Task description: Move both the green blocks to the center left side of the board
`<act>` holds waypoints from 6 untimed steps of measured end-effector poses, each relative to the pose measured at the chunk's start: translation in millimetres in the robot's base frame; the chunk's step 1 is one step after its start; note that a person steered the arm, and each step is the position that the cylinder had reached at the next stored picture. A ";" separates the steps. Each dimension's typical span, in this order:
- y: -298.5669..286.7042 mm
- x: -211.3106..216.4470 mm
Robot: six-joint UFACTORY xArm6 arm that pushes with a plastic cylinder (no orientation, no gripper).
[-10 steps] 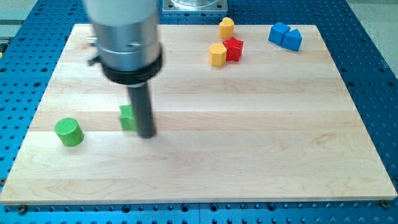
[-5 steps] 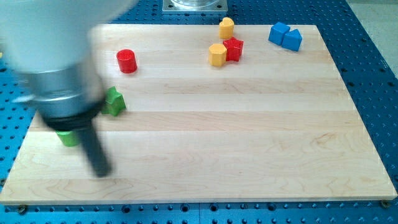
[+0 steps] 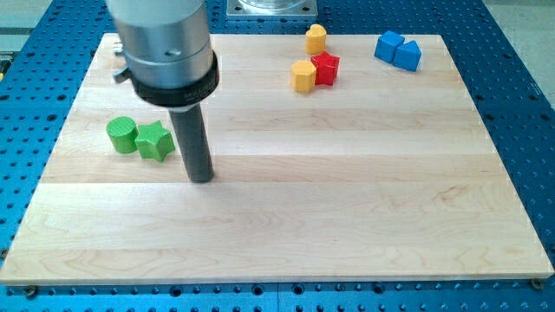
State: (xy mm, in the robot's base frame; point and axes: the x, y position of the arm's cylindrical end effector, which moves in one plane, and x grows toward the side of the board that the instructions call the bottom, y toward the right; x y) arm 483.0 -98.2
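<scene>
A green cylinder point(image 3: 122, 135) and a green star block point(image 3: 154, 140) sit touching side by side at the view's left, about mid-height on the wooden board point(image 3: 347, 199). My tip point(image 3: 201, 178) rests on the board just right of and slightly below the green star, a small gap apart. The rod and the arm's grey body rise above it and hide the board's upper left part.
Two yellow blocks point(image 3: 303, 76) point(image 3: 316, 37) and a red star block point(image 3: 325, 68) cluster at the top middle. Two blue blocks point(image 3: 389, 45) point(image 3: 408, 55) sit at the top right. The red cylinder seen earlier is hidden behind the arm.
The green cylinder moved up from the lower left to sit beside the green star. My tip swung from the lower left to just right of the star.
</scene>
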 end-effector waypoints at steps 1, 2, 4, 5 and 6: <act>-41.2 -16.4; -48.8 -27.3; 21.4 -11.5; 27.2 -2.6; 70.6 -9.9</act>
State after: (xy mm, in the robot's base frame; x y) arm 473.1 -27.6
